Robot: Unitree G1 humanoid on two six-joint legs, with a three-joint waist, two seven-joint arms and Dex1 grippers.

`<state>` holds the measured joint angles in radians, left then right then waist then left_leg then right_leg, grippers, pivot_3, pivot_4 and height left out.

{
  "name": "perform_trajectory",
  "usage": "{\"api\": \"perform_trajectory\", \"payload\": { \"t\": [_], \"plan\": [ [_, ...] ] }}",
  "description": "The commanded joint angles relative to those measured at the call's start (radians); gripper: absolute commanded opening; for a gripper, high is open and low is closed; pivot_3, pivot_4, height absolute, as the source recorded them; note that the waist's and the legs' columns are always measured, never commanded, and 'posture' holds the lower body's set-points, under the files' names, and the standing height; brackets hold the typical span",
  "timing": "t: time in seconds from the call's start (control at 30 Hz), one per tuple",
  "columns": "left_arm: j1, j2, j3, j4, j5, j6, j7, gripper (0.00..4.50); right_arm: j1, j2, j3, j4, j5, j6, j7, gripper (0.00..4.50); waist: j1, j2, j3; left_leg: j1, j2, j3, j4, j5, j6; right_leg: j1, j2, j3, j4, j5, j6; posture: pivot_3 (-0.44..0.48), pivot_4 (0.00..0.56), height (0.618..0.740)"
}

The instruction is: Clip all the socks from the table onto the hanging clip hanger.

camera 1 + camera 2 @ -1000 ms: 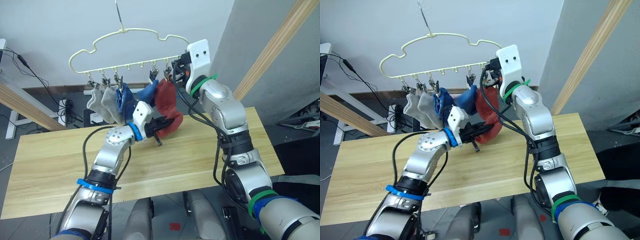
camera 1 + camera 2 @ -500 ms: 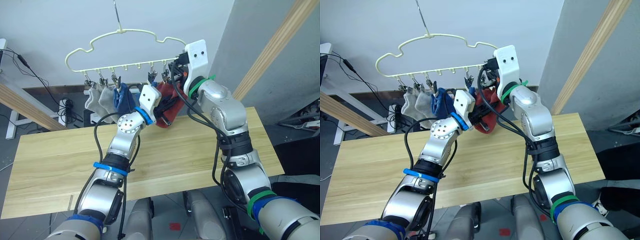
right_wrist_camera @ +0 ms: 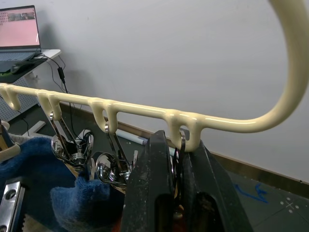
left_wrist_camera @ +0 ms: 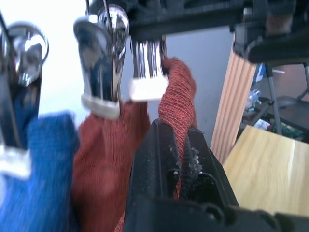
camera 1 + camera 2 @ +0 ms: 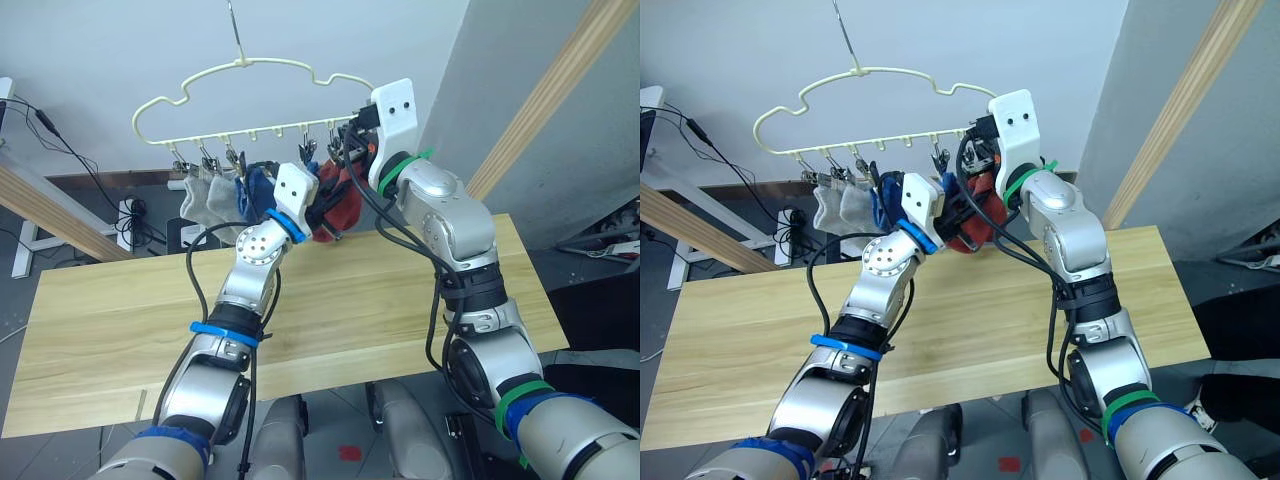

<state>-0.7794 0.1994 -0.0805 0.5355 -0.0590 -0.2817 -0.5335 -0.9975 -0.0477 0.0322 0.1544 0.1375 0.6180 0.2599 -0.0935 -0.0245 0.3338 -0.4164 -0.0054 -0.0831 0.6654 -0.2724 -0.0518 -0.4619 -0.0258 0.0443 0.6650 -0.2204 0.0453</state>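
Note:
The pale yellow clip hanger (image 5: 250, 65) hangs by its hook above the table (image 5: 420, 300). Two grey socks (image 5: 200, 200) and blue socks (image 5: 255, 190) hang from its clips. One rust-red sock (image 4: 104, 154) hangs from a clip beside them. My left gripper (image 4: 176, 128) is shut on a second rust-red sock (image 4: 178, 96), holding its top edge up against a metal clip (image 4: 147, 72). At the hanger's right end my right gripper (image 3: 176, 140) is shut on a clip (image 3: 177, 154).
Slanted wooden poles stand at the right (image 5: 560, 80) and the left (image 5: 50, 210) of the table. Cables and a power strip (image 5: 125, 215) lie on the floor behind. A laptop (image 3: 19, 26) sits on a far desk.
My left gripper has lifted the rust-red sock a little, up to the clips at the hanger's right end. The right gripper has stayed on its clip.

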Motion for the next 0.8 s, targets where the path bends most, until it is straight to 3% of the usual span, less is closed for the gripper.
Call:
{"api": "perform_trajectory", "payload": {
  "t": [0.03,0.43,0.47,0.53,0.77,0.8],
  "plan": [
    [-0.017,-0.006,0.021,-0.004,-0.008,-0.004,0.016,0.0,-0.001,0.007,-0.006,-0.064,0.023,-0.002,0.004,0.3,0.0,0.0,0.0,0.0,0.0,0.0,0.0,0.0,0.0,0.0,0.0,0.0,0.0,0.0,0.0,-0.114,0.361,0.74],
    [-0.006,-0.016,0.012,-0.019,-0.016,0.025,-0.003,0.0,-0.005,0.002,-0.059,-0.094,0.041,0.007,-0.027,4.35,0.002,0.0,0.0,0.0,0.0,0.0,0.0,0.0,0.0,0.0,0.0,0.0,0.0,0.0,0.0,-0.112,0.365,0.74],
    [0.0,-0.017,0.012,-0.03,-0.024,0.028,-0.012,0.42,0.001,-0.001,-0.06,-0.11,0.048,0.015,-0.018,4.38,0.001,0.0,0.0,0.0,0.0,0.0,0.0,0.0,0.0,0.0,0.0,0.0,0.0,0.0,0.0,-0.112,0.365,0.74],
    [0.008,-0.016,0.01,-0.047,-0.036,0.037,-0.034,0.76,0.01,-0.006,-0.06,-0.132,0.056,0.025,-0.009,4.38,0.001,0.0,0.0,0.0,0.0,0.0,0.0,0.0,0.0,0.0,0.0,0.0,0.0,0.0,0.0,-0.112,0.365,0.74],
    [0.043,0.018,0.0,-0.099,-0.035,0.098,-0.1,2.87,0.078,-0.093,-0.032,-0.267,0.1,0.082,0.091,4.38,0.003,0.0,0.0,0.0,0.0,0.0,0.0,0.0,0.0,0.001,0.0,0.0,0.0,0.0,0.0,-0.109,0.365,0.74],
    [0.049,0.024,0.003,-0.108,-0.04,0.109,-0.108,2.87,0.088,-0.111,-0.025,-0.287,0.107,0.087,0.109,4.38,0.003,0.0,0.0,0.0,0.0,0.0,0.0,0.0,0.0,0.001,0.0,0.0,0.0,0.0,0.0,-0.109,0.365,0.74]
  ]
}}
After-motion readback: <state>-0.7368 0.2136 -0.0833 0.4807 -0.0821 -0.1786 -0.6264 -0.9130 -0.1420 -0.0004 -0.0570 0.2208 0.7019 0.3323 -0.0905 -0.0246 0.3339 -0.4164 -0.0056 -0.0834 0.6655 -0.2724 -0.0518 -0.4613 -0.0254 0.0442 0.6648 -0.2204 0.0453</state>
